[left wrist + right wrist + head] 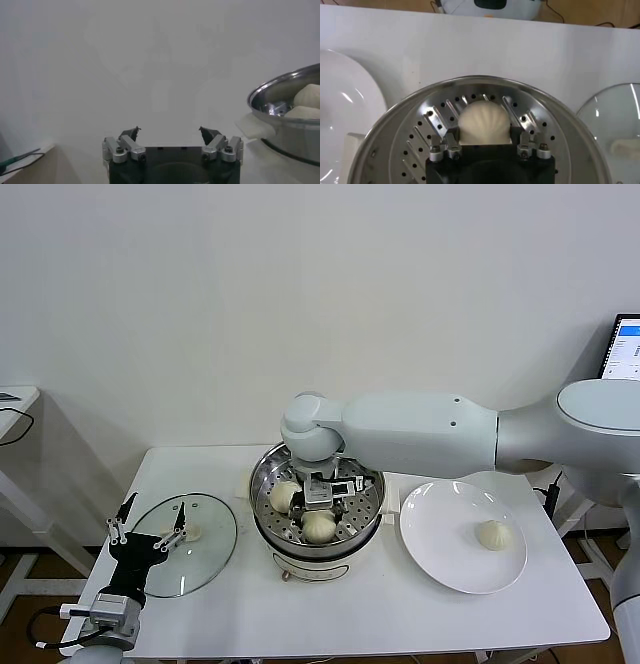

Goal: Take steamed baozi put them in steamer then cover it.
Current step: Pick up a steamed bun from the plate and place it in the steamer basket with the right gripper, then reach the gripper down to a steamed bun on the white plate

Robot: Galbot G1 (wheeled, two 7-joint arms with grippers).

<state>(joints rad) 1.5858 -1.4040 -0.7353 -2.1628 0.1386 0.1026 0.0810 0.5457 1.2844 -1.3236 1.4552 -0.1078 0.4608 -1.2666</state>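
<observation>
Right gripper (330, 492) down inside the steamer (266, 484), fingers standing either side of a baozi (484, 121) on the perforated tray; whether parted clear of it or pressing it, cannot tell. Two more buns in the pot: one left (284, 496), one far (319, 527). Last baozi (493, 534) on the white plate (440, 529), right of the steamer, on the right arm's side. Glass lid (205, 549) flat on the surface (350, 609), left of the pot. Left gripper (147, 536) spread wide, empty, over the lid's near-left edge.

You're in a lab: bare white wall (200, 304), plain white table (350, 614), monitor (625, 349) right of it.
</observation>
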